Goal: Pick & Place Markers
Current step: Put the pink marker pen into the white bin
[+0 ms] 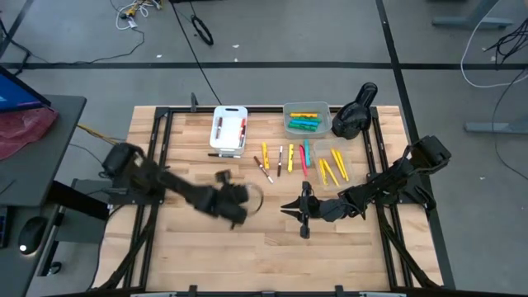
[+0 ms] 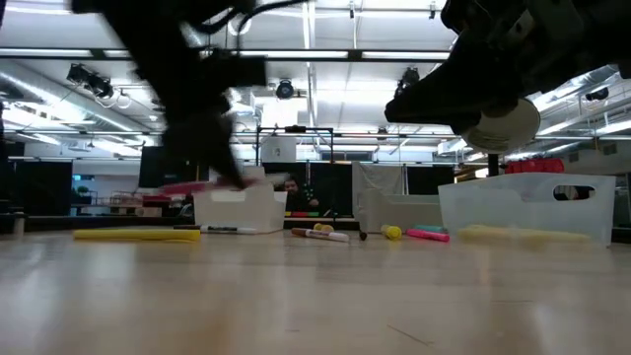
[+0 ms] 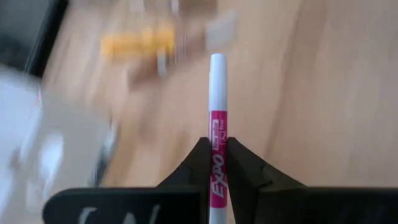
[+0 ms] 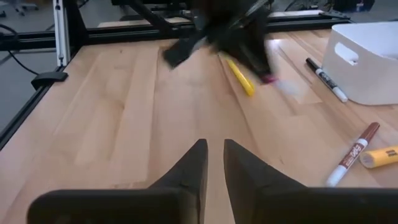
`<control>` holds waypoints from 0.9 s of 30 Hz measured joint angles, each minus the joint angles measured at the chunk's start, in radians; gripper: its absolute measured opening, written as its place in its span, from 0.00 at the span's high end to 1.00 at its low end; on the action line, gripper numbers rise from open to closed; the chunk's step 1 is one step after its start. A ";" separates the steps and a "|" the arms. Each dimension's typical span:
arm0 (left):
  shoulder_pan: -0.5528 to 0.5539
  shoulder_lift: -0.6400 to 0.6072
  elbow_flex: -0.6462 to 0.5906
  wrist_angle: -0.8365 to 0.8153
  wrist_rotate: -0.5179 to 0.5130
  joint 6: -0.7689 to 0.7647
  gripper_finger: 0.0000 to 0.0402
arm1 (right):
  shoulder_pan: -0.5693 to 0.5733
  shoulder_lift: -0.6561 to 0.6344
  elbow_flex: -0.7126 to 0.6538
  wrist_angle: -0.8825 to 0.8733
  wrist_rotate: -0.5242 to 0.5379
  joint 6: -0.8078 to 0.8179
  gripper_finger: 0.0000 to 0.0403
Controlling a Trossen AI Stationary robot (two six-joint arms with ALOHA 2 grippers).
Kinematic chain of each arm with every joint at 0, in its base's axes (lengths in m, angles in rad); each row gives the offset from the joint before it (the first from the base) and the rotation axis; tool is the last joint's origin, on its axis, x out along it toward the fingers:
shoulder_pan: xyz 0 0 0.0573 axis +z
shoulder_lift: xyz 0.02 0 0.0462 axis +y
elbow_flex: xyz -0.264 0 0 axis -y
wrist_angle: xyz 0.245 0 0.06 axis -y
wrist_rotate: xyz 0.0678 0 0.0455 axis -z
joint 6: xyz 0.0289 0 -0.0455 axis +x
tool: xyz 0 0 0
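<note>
Pink marker (image 3: 217, 134) — pinched between left gripper (image 3: 217, 163) fingers.

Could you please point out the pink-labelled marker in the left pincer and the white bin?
Pink-labelled marker (image 3: 217, 134), left wrist view, on its pink label.
White bin (image 1: 228, 129), high view, on its rim.

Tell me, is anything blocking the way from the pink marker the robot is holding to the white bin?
Nothing visible does. The left gripper is shut on the pink marker, and in the high view only a black marker on the wood lies between it and the white bin.
</note>
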 joint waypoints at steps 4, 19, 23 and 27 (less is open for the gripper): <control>0.169 -0.112 0.003 0.245 0.135 0.263 0.93 | 0.000 0.000 0.000 0.000 0.000 0.028 0.86; 0.822 -0.222 0.005 0.305 0.385 0.139 0.93 | -0.001 0.000 -0.001 0.012 0.039 0.111 0.86; 0.869 -0.172 0.006 0.306 0.398 0.116 0.91 | -0.004 0.000 -0.001 0.015 0.045 0.123 0.86; 0.871 -0.097 0.006 0.308 0.400 0.111 0.91 | -0.007 0.000 -0.001 0.021 0.045 0.123 0.86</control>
